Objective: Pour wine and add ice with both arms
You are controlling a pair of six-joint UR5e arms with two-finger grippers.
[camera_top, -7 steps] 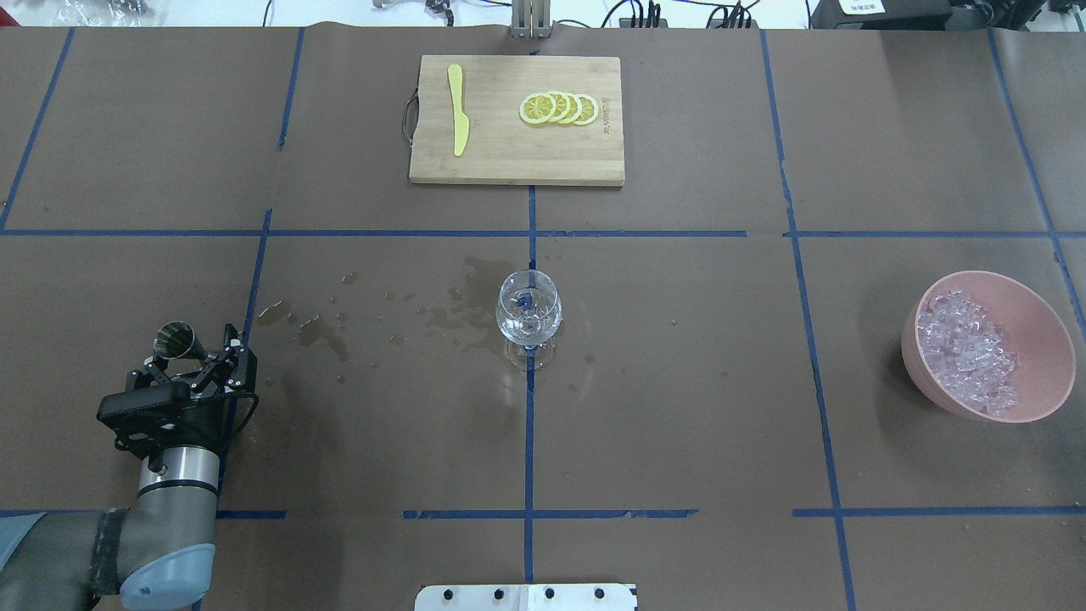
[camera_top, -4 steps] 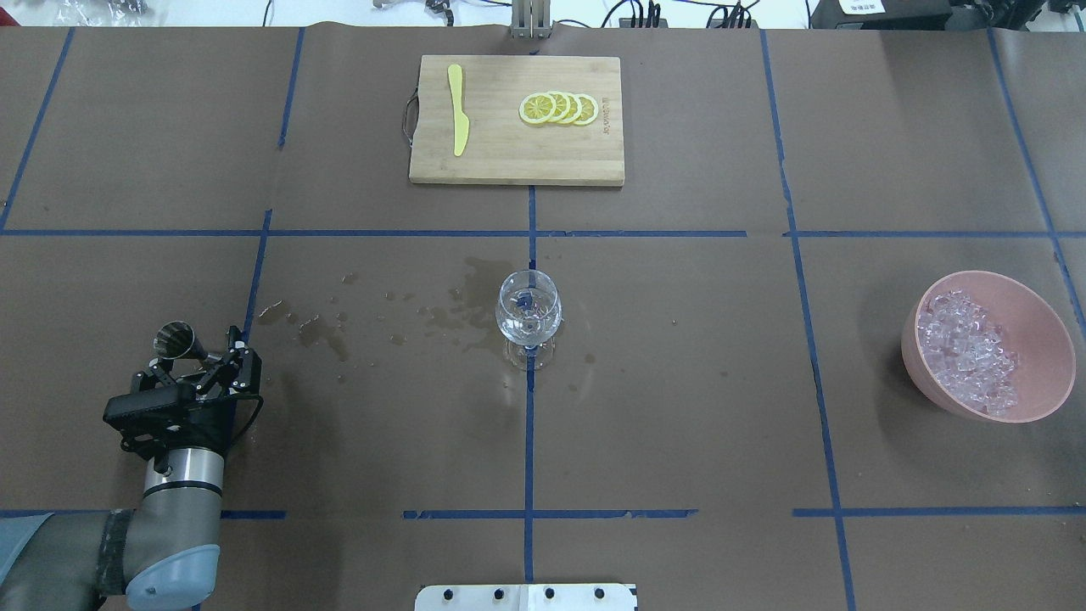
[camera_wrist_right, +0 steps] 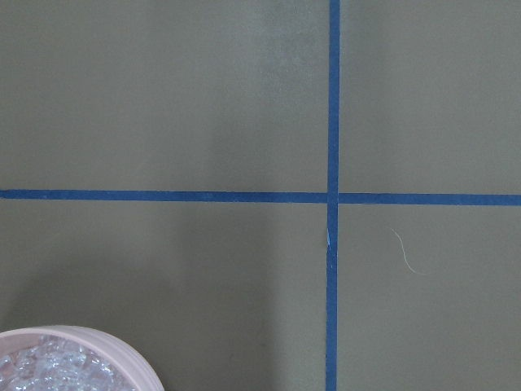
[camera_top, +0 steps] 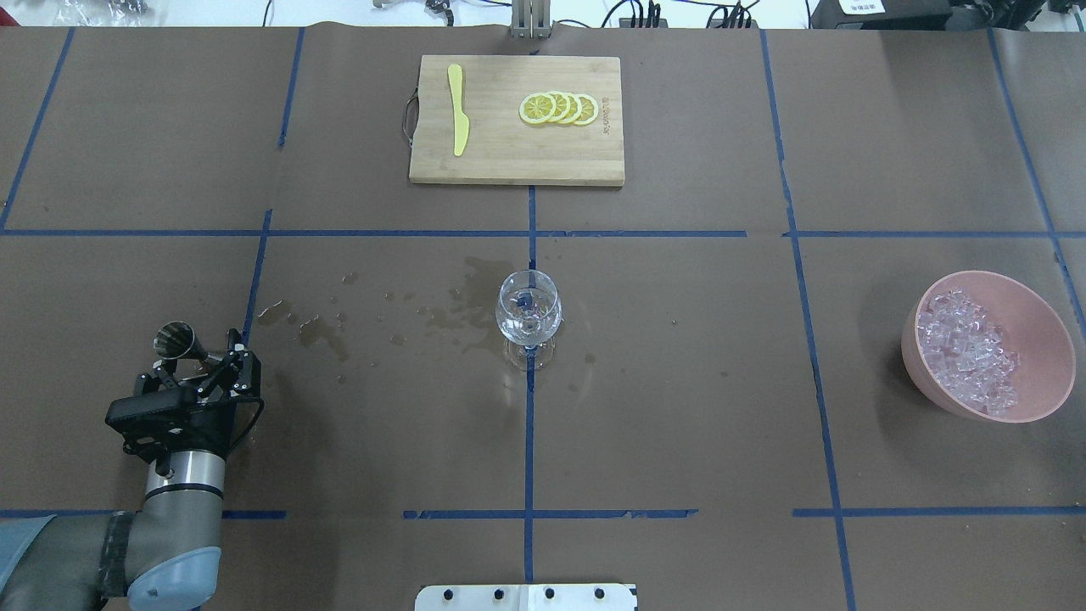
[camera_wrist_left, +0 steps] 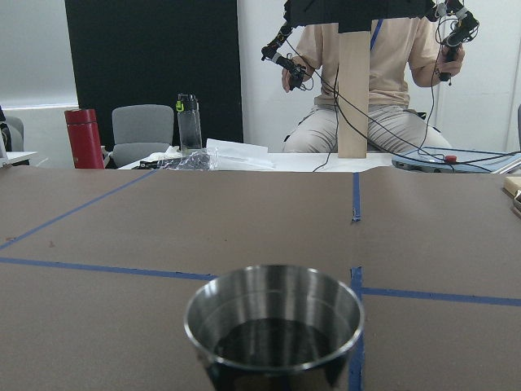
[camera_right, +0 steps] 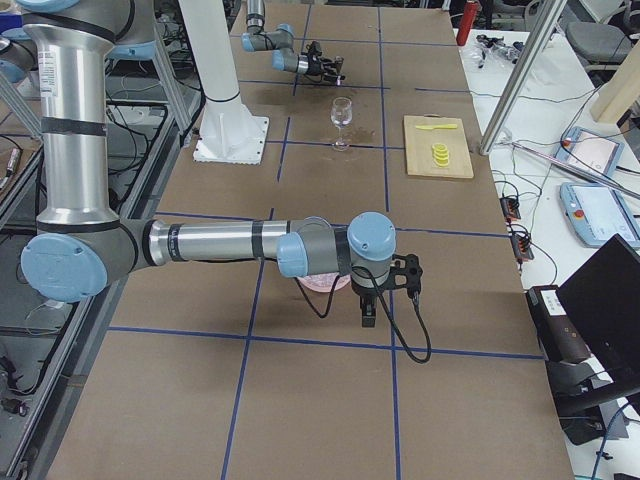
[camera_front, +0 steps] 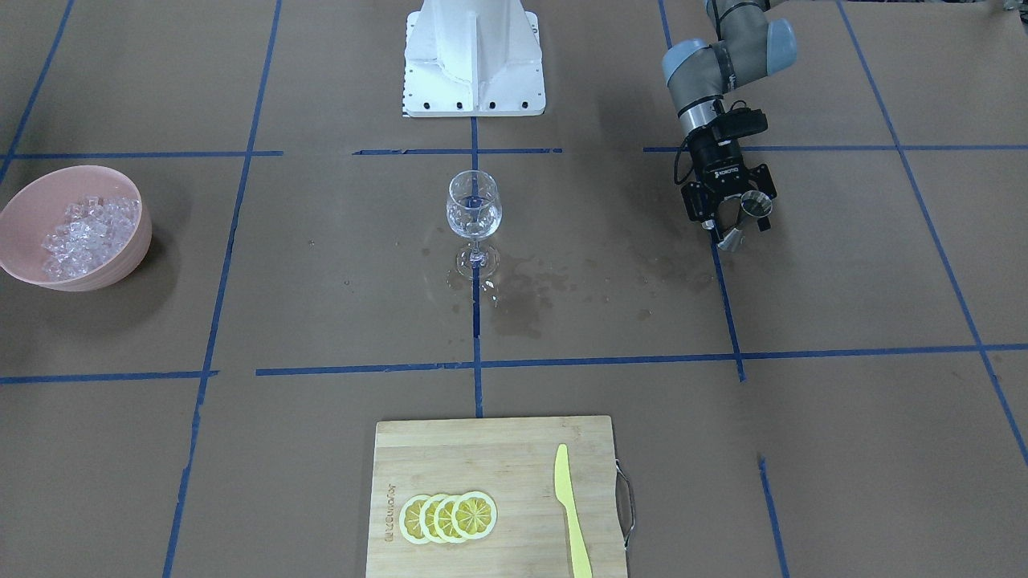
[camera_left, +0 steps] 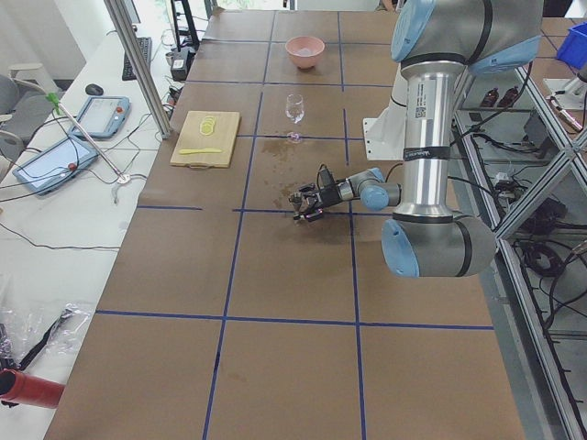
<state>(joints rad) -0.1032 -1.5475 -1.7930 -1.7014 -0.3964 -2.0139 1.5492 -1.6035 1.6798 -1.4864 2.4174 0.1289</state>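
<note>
The left claw (camera_top: 199, 361) is open around a small metal cup (camera_top: 174, 339), well left of the glass (camera_top: 528, 307). The ice (camera_top: 967, 348) sits in the pink bowl (camera_top: 1039, 327), far right; none looks added yet.

Overhead: high behind the base, facing forward and down; board (camera_top: 516, 120) at 12 o'clock, bowl (camera_top: 988, 344) at 3.
Front-facing: opposite side, steep; base (camera_front: 474, 60) at 12, board at 6.
Left and right: table ends, looking lengthwise from afar.
Left wrist: low, level, close behind the cup (camera_wrist_left: 273, 327).
Right wrist: close, straight down on tape lines, bowl rim at 7.
Shared by all four exterior views: glass (camera_top: 528, 316), board.
</note>
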